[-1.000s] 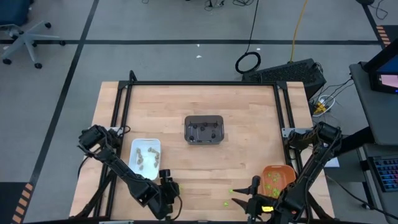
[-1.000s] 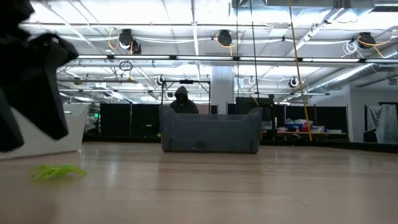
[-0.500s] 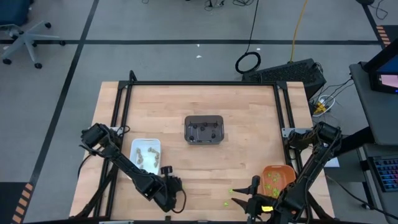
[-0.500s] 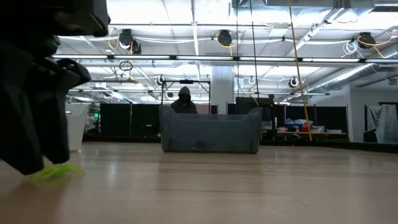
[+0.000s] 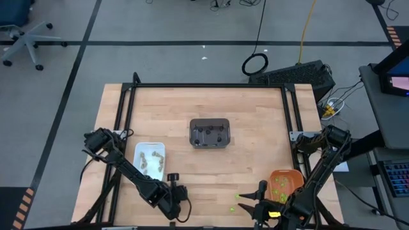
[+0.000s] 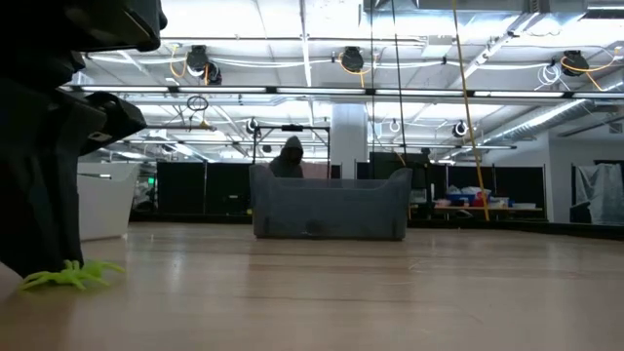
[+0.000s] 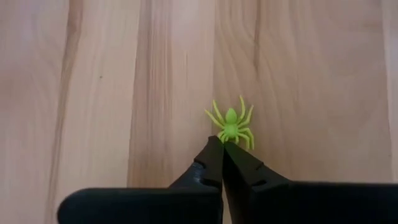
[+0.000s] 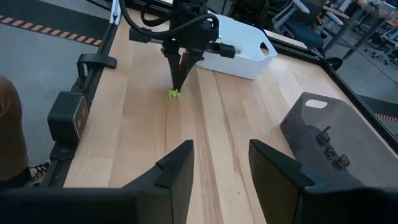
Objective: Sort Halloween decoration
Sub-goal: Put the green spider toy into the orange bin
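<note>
A lime-green spider trinket (image 7: 231,129) lies on the wooden table near its front edge, left of centre. My left gripper (image 7: 222,144) stands over it, pointing steeply down, shut at the spider's near end; from the side, the spider (image 6: 68,276) sits at the foot of the dark fingers. In the high view the left gripper (image 5: 177,193) hides it. My right gripper (image 8: 221,168) hangs open above the front right of the table, with nothing between its fingers. Two more green bits (image 5: 237,197) lie on the table in front of it. My left gripper pinches the spider at its rear legs (image 7: 224,135), with only the very fingertips (image 7: 214,149) on it. The fingers come steeply from above, slanting from the table's left. The body and front legs stick out beyond the tips and rest on the table.
A white tray (image 5: 149,148) with tan pieces stands behind the left gripper. A dark grey tray (image 5: 209,122) with dark pieces sits at the table's centre. An orange tray (image 5: 291,174) with green pieces is at the front right. A person shows in the room beyond the table.
My left gripper has come down onto the green spider, moving a little toward the table's right, and has shut at it. The spider has shifted slightly on the table and its legs now stand up more.
</note>
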Robot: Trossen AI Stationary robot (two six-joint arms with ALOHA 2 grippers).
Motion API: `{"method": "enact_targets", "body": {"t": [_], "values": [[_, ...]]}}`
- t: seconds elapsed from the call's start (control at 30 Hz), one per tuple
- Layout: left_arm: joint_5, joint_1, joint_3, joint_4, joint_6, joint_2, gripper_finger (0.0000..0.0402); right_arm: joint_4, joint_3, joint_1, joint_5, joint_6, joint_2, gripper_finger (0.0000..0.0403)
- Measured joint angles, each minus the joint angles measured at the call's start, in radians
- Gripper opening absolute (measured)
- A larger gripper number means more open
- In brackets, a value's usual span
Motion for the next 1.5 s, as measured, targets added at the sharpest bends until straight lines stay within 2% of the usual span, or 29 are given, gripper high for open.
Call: {"method": "enact_targets", "body": {"t": [0.23,0.47,0.6,0.77,0.97,1.2,1.5], "values": [[-0.017,0.001,0.024,-0.019,0.048,-0.001,0.0001,0.025,0.000,-0.003,0.000,0.003,0.000,0.0139],[-0.151,0.003,0.069,-0.033,0.156,-0.037,0.0000,0.138,0.000,-0.029,-0.002,-0.066,0.014,0.0139],[-0.245,0.002,0.116,-0.033,0.273,-0.038,0.0000,0.215,0.000,-0.058,-0.003,-0.125,0.059,0.0139],[-0.390,0.001,0.168,-0.030,0.416,-0.039,0.0000,0.300,0.000,-0.127,-0.008,-0.085,0.120,0.0139],[-0.541,0.002,0.237,-0.025,0.587,-0.039,0.0000,0.384,0.000,-0.231,-0.115,-0.033,0.153,0.0158],[-0.570,0.001,0.261,0.003,0.716,-0.040,0.0000,0.533,0.000,-0.291,-0.165,-0.122,0.153,0.0183],[-0.570,-0.014,0.261,0.026,0.724,-0.040,0.0000,0.645,0.000,-0.325,-0.275,-0.160,0.153,0.0176]]}}
